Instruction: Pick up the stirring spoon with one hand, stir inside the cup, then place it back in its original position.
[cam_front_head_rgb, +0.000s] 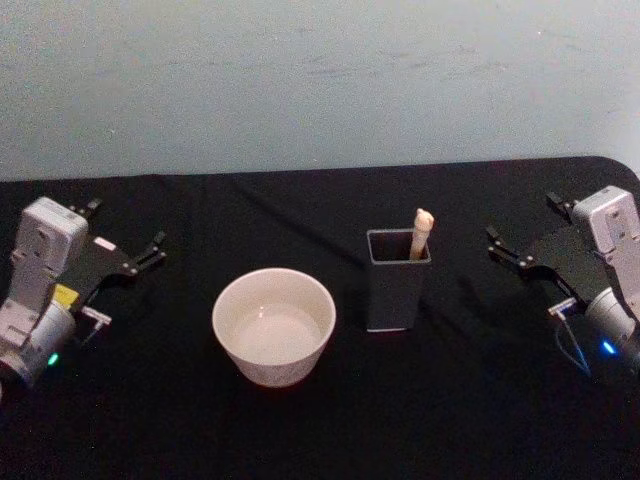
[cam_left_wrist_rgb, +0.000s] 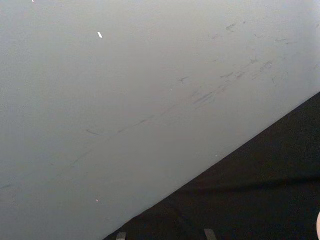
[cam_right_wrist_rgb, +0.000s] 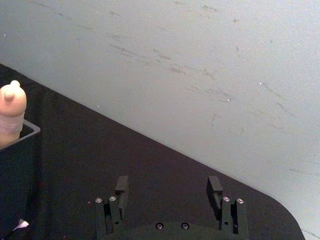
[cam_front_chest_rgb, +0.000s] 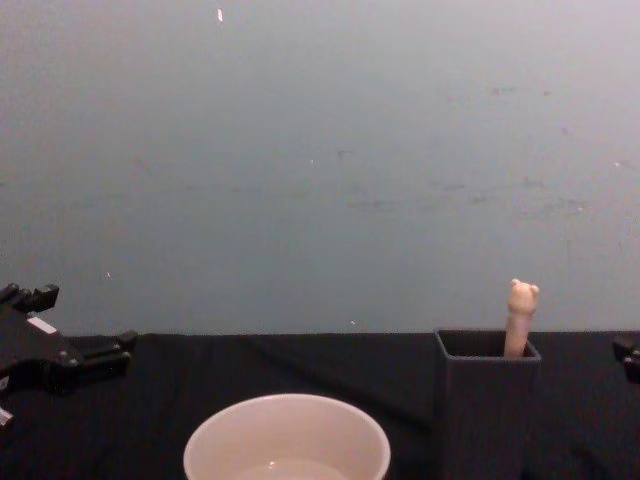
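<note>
While both arms sit apart at the sides of the table (cam_front_head_rgb: 300, 205):
Spoon (cam_front_head_rgb: 422, 232): upright in the dark holder (cam_front_head_rgb: 397, 290), handle top above the rim, right of centre.
Cup (cam_front_head_rgb: 273, 325): left of the holder, slightly nearer, not touching it.
Left gripper (cam_front_head_rgb: 128, 222): far left, jaws spread wide, empty.
Right gripper (cam_front_head_rgb: 522, 217): far right, jaws spread wide, empty.

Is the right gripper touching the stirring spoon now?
Apart. The head view shows bare black table between the right gripper and the stirring spoon, which stands in the dark holder.
</note>
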